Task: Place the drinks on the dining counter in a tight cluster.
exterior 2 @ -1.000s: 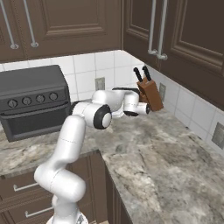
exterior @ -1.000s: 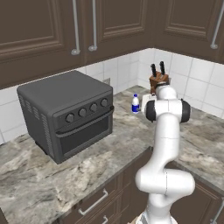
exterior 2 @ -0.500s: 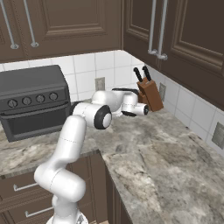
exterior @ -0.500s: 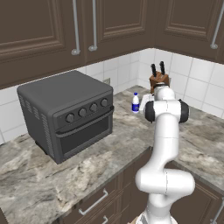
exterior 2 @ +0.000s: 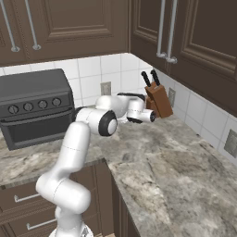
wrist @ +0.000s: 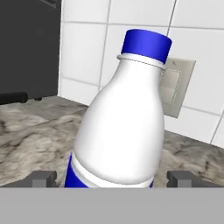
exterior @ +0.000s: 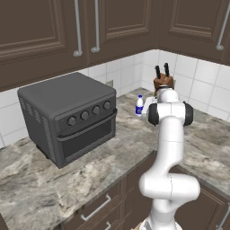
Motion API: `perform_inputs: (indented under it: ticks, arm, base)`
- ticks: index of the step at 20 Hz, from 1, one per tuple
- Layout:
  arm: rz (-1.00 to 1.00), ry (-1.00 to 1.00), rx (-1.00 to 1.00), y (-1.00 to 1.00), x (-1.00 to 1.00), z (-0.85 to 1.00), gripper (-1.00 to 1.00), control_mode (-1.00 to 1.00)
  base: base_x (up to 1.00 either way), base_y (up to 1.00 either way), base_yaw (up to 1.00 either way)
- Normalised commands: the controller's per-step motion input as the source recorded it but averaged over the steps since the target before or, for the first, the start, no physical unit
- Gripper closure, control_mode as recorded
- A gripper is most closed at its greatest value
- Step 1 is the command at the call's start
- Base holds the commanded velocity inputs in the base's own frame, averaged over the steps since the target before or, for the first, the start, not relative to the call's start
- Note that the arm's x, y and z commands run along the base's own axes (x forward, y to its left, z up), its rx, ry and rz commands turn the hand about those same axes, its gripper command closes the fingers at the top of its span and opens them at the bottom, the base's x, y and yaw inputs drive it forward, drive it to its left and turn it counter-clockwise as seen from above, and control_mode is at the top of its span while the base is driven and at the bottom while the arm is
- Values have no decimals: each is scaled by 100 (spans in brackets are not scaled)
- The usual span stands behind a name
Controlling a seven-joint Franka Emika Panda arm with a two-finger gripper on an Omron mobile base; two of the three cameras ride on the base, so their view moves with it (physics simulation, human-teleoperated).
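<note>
A small white bottle with a blue cap and blue label band (wrist: 124, 127) stands upright on the marbled dining counter (exterior: 126, 143), close to the tiled back wall. In the left base view the same bottle (exterior: 139, 105) sits just left of my hand. My gripper (wrist: 113, 178) is open, with one dark fingertip (wrist: 43, 178) on each side of the bottle's base and a gap between each tip and the bottle. The right base view has my gripper (exterior 2: 133, 119) low over the counter, left of the knife block, pointing toward the back wall.
A dark grey toaster oven (exterior: 72, 117) stands on the counter left of the bottle. A brown knife block (exterior 2: 159, 98) sits in the corner to the right. A wall outlet (wrist: 177, 87) is behind the bottle. Dark cabinets hang overhead.
</note>
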Motion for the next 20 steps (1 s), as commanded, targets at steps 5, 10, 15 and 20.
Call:
perform_inputs:
  ticks: [5, 10, 15, 20]
  arm:
    - [2, 0, 0, 5, 0, 0, -100, -100]
    - [0, 0, 0, 0, 0, 0, 100, -100]
    - [0, 0, 0, 0, 0, 0, 100, -100]
    - [0, -5, 0, 1, -55, 11, 100, -100]
  base:
    - [0, 0, 0]
    - [0, 0, 0]
    - [0, 0, 0]
    - [0, 0, 0]
